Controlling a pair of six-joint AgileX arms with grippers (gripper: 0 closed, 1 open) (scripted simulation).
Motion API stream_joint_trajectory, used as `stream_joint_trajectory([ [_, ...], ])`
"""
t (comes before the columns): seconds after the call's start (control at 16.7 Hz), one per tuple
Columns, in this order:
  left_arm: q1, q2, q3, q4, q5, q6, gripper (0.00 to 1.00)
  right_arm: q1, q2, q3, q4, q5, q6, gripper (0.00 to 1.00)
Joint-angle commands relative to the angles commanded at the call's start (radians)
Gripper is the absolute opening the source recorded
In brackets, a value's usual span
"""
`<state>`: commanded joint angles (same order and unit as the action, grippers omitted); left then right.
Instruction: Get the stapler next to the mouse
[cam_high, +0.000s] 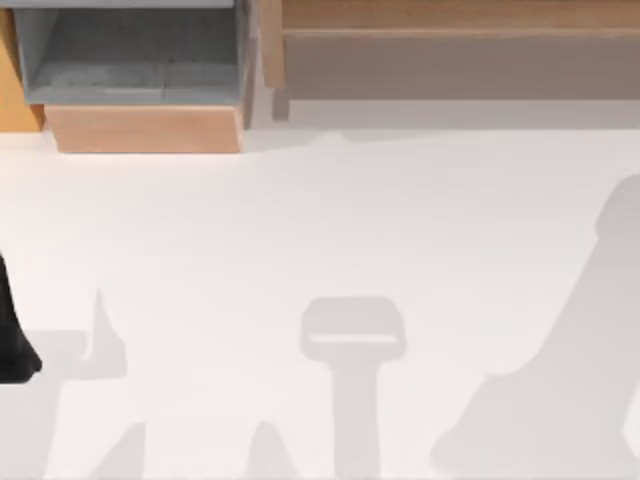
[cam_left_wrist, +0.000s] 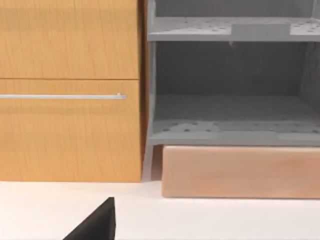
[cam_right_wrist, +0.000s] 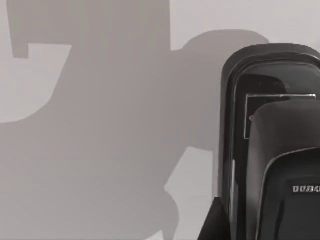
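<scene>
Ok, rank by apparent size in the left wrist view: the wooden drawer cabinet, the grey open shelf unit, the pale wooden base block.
1-2. Wooden drawer cabinet and grey open shelf unit: alike, both cropped, unranked.
3. Pale wooden base block: smallest.

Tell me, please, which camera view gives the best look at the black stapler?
The right wrist view: the glossy black stapler lies close up on the white table, its rounded end and lettering visible. The top view presents shadows on the table, and the left wrist view wooden cabinets.

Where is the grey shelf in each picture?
Top view: grey shelf at the upper left, above a wooden block.
Left wrist view: shelf beside the wooden cabinet, above that block.
Right wrist view: black stapler on the white table.
Shared landmark: the white table.
</scene>
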<state>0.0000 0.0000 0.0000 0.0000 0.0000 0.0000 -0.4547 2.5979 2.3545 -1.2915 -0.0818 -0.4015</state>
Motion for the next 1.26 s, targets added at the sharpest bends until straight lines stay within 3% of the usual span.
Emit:
stream_joint_trajectory([
  [0.12, 0.0, 0.0, 0.0, 0.0, 0.0, 0.0, 1.0, 0.0, 0.0, 0.0, 0.0, 0.0, 0.0, 0.0],
  [0.9, 0.0, 0.0, 0.0, 0.0, 0.0, 0.0, 1.0, 0.0, 0.0, 0.0, 0.0, 0.0, 0.0, 0.98],
  [1.26, 0.0, 0.0, 0.0, 0.0, 0.0, 0.0, 1.0, 0.0, 0.0, 0.0, 0.0, 0.0, 0.0, 1.0],
])
